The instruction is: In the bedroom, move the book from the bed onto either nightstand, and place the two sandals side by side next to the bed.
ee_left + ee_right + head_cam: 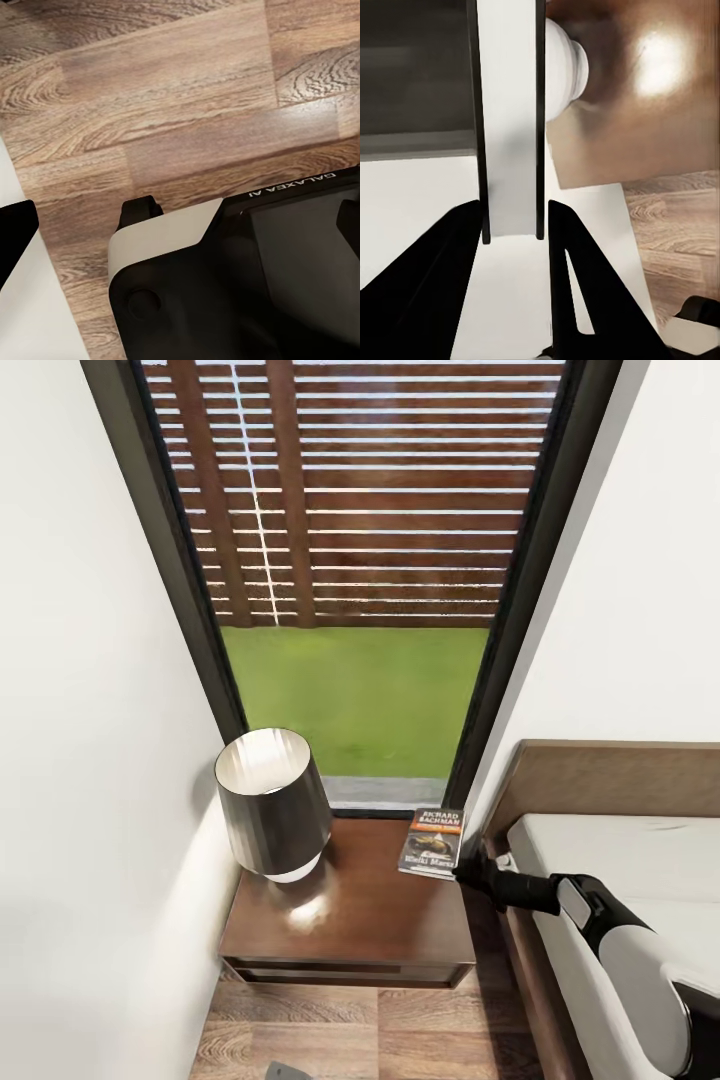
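The book (433,842), dark with an orange band, is held just above the back right corner of the nightstand (360,920), beside the bed (620,860). My right gripper (468,872) reaches over the bed's edge and meets the book's near corner. In the right wrist view the book (510,150) appears edge-on, white pages between dark covers, with the right gripper (512,217) shut on it and both black fingers (442,262) pressed to its covers. My left gripper (186,225) hangs over the wood floor, its fingers wide apart with nothing held. The sandals are out of view.
A dark-shaded lamp (272,800) with a white base (564,64) stands on the nightstand's left half. White walls close in on both sides of the tall window (360,690). The brown headboard (600,780) rises right of the book. Wood floor (380,1030) lies before the nightstand.
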`<state>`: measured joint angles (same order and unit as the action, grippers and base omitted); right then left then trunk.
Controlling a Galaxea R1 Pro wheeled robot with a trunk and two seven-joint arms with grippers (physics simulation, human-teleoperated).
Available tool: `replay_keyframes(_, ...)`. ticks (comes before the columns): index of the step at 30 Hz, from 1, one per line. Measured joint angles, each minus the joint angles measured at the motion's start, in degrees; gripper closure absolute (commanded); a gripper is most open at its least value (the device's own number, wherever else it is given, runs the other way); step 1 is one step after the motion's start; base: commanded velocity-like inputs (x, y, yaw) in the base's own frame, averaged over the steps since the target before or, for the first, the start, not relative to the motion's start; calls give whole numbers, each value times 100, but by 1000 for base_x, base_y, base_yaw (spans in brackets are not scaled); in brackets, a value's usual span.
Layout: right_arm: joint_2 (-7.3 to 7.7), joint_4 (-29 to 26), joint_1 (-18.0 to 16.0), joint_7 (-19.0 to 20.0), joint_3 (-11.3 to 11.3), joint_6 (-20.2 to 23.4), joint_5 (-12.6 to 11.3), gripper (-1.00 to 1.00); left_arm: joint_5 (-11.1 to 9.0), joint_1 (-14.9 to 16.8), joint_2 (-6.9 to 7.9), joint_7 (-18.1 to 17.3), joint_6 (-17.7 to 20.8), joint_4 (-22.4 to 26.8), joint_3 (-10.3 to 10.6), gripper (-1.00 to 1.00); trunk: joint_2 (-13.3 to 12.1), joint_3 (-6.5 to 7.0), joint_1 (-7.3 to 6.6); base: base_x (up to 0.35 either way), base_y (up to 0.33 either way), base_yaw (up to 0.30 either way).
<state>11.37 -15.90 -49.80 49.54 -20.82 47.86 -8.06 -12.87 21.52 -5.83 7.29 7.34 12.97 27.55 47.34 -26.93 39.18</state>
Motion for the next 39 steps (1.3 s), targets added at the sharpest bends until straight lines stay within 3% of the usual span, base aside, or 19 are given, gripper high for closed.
replay_keyframes(5, -3, 46, 0, -77, 12, -3, 23, 100, 0, 0, 0, 0, 0, 0, 0, -100, 0, 0, 0, 0, 0, 0)
replay_keyframes(11, -10, 126, -1, -278, 7, -1, 21, 100, 0, -1, 0, 0, 0, 0, 0, -100, 239, -107, 131, 0, 0, 0)
replay_keyframes(31, -80, 204, -1, -577, 28, -1, 49, 100, 0, -1, -2, -5, 0, 0, 2, -100, 241, -108, 132, 0, 0, 0)
replay_keyframes(39, -121, 192, -4, -761, 31, -1, 50, 100, 0, 0, -7, -2, 0, 0, 1, -100, 561, -251, 307, 0, 0, 0)
